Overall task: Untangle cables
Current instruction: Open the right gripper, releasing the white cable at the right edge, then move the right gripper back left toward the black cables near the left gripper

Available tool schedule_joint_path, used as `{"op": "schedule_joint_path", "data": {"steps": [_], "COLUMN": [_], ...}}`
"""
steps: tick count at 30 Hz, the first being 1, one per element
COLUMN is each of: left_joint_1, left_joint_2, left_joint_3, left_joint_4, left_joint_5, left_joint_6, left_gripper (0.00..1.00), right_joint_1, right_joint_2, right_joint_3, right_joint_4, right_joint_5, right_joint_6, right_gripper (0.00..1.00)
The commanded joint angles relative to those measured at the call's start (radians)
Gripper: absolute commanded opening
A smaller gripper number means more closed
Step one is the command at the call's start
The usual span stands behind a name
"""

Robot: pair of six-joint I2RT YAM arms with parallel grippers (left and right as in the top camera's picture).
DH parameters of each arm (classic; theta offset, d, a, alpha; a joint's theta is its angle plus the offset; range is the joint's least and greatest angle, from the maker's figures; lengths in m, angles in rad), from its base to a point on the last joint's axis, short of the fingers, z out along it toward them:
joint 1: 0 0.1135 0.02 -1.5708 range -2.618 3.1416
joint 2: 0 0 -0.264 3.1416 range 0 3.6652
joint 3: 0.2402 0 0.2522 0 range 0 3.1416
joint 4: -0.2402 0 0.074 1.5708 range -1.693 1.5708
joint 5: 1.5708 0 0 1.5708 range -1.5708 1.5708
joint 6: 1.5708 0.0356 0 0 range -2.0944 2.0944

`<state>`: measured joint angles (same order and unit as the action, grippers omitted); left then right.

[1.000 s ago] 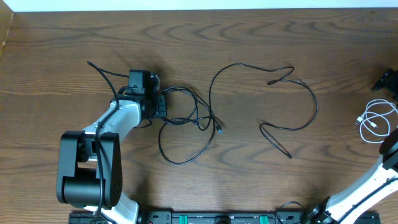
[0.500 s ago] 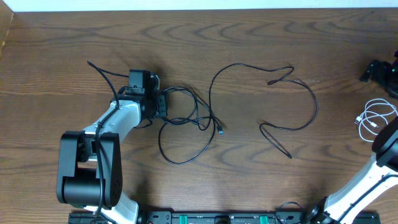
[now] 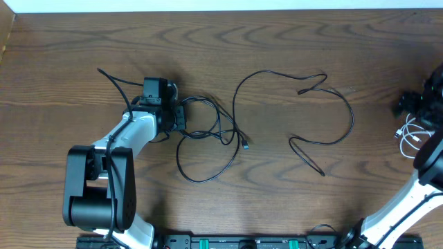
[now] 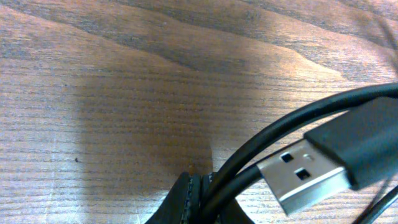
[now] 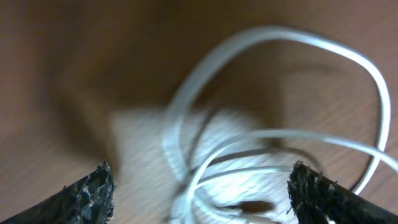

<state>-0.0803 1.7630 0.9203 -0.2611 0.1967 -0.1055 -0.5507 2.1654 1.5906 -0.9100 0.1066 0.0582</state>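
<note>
A tangled black cable point(image 3: 208, 142) lies left of centre. My left gripper point(image 3: 181, 116) is shut on its left loops. The left wrist view shows two black strands point(image 4: 249, 171) pinched between the closed fingers point(image 4: 200, 202), with a USB plug point(image 4: 305, 177) just beside them. Part of the black cable point(image 3: 325, 104) lies spread out at centre right, joined to the tangle. A looped white cord point(image 3: 414, 135) lies at the right edge. My right gripper point(image 3: 405, 107) hovers just above it, open. In the right wrist view the white loops point(image 5: 249, 155) lie between the spread fingers point(image 5: 202, 196), blurred.
The wooden table point(image 3: 277, 41) ends at a white wall along the top. The arm bases and a black rail point(image 3: 242, 242) run along the front edge. The left arm's body point(image 3: 97, 187) stands at the front left.
My right gripper swung in from the right edge, first left and up, then down over the white cord. The left arm and the black cable have not moved.
</note>
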Motion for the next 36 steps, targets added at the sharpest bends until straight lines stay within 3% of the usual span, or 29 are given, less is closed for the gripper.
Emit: {"op": "schedule_joint_path", "data": {"steps": [1,9,22,36], "left_joint_1": [0.002,0.002,0.002,0.002], "left_joint_2": [0.002,0.002,0.002,0.002], "left_joint_3": [-0.006,-0.006,-0.006,-0.006], "left_joint_4": [0.002,0.002,0.002,0.002], "left_joint_5": [0.005,0.005,0.005,0.007], "left_joint_6": [-0.005,-0.005,-0.005,-0.005], "left_gripper": [0.08,0.08,0.08,0.08], "right_joint_1": [-0.061,-0.111,-0.094,0.111], "right_joint_2": [0.006,0.006,-0.127,-0.166], "right_joint_3": [-0.076,-0.138,0.097,0.095], "right_joint_4": [0.045,0.151,-0.064,-0.140], "right_joint_5": [0.047,-0.140,-0.233,-0.375], "right_joint_6": [0.089,0.096,0.091,0.090], "right_gripper": [0.89,0.94,0.96,0.98]}}
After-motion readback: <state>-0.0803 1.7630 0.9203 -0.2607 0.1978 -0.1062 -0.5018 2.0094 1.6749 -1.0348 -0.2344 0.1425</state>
